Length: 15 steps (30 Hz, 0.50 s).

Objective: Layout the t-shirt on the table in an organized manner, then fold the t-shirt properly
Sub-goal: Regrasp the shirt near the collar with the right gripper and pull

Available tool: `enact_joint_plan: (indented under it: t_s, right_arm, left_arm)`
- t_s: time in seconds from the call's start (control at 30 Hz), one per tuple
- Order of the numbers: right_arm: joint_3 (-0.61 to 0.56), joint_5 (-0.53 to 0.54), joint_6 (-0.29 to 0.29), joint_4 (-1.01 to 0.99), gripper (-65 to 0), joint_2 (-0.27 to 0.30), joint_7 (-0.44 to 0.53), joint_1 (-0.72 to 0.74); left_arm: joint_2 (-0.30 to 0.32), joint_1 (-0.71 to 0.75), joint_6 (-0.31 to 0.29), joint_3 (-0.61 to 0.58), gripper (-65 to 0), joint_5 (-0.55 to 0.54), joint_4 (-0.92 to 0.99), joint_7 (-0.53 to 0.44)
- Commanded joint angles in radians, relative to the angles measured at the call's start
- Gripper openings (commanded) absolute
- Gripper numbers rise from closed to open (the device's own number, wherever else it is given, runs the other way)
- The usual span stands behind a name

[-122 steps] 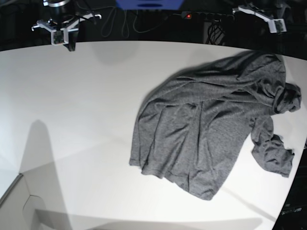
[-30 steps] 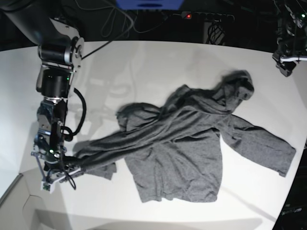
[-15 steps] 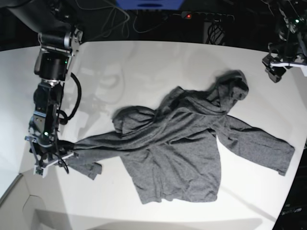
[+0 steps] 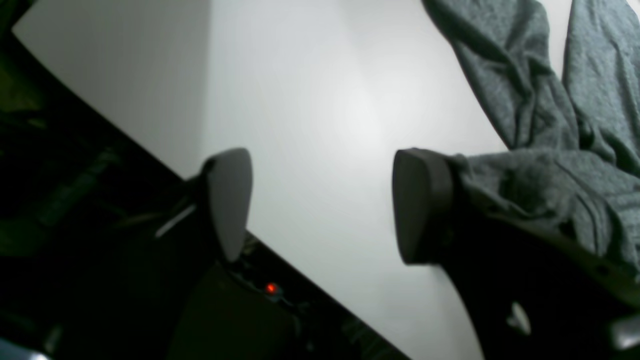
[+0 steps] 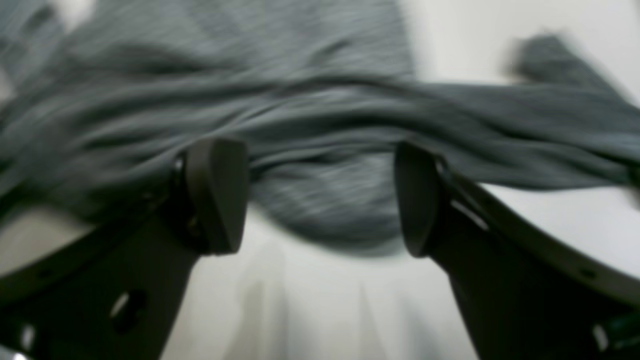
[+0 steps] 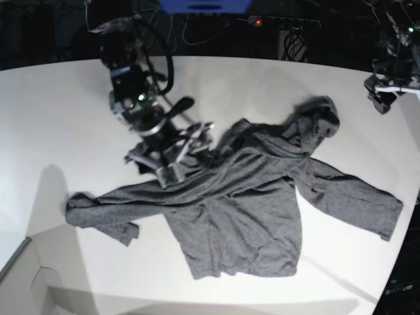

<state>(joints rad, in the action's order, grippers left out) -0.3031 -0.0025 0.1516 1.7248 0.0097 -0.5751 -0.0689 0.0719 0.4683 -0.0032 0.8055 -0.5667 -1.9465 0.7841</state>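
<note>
The dark-grey t-shirt [image 6: 256,203] lies wrinkled and part spread on the white table [image 6: 65,111], one sleeve [image 6: 98,209] stretched toward the front left, the other [image 6: 354,203] to the right. My right gripper [image 6: 172,149] hovers open over the bunched cloth near the shirt's upper left; the right wrist view shows blurred t-shirt [image 5: 310,115] below the open right gripper [image 5: 310,200]. My left gripper [image 6: 384,98] hangs open at the far right edge, off the cloth. In the left wrist view bare table [image 4: 325,100] shows between the left gripper [image 4: 322,205] fingers, with t-shirt [image 4: 550,190] beside them.
A power strip with a red light [image 6: 258,21] and cables run along the dark back edge, next to a blue object [image 6: 203,5]. The table's curved edge drops off at the right [image 6: 410,230]. A pale ledge sits at the front left corner [image 6: 26,275].
My right gripper has opened and let go of the sleeve at the front left, then swung back and right over the shirt's upper left. The sleeve now lies flat. The left arm barely moved.
</note>
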Motion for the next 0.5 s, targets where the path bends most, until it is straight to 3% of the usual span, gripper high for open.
enact_joint_plan:
  t_s: [0.0,0.17,0.47]
  right_arm:
    - [-0.037,-0.003,-0.001,0.019,-18.6,0.008,0.023,0.005]
    - [-0.179,-0.004,-0.005,0.002,-18.6,0.020,0.019,-0.027]
    - [-0.245,-0.004,-0.008,-0.236,-18.7,-0.023,0.059,0.005]
  left_arm:
    - [0.009,0.005,-0.002,0.005,-22.3,-0.002,-0.015,-0.016]
    - [0.006,0.005,-0.002,0.050,-22.3,-0.008,-0.014,-0.016]
    - [0.012,0.004,-0.002,0.061,-22.3,-0.009,-0.014,-0.016]
